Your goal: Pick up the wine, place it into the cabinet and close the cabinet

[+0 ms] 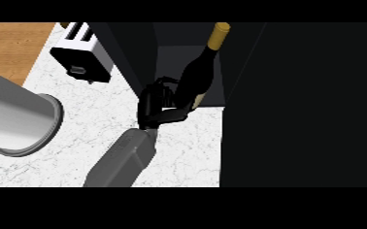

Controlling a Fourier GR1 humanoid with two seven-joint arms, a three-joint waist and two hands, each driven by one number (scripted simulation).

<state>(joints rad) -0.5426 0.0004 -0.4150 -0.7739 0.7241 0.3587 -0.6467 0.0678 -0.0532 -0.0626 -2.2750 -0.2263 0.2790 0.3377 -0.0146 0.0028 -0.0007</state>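
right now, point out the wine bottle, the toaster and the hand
wine bottle (198,75): head view, dark body below the neck
toaster (90,58): head view, white casing
hand (151,108): head view, black palm

I can read no text, brand, number or sign anywhere in my view. The wine bottle (198,73), upper centre of the frame, shows a yellow strip too small to read; the toaster (82,53), upper left, carries nothing legible.

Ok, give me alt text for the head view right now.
A black hand, fingers curled round the base of a dark wine bottle, holds it tilted in the open cabinet's mouth. A toaster stands on the white counter to the left.
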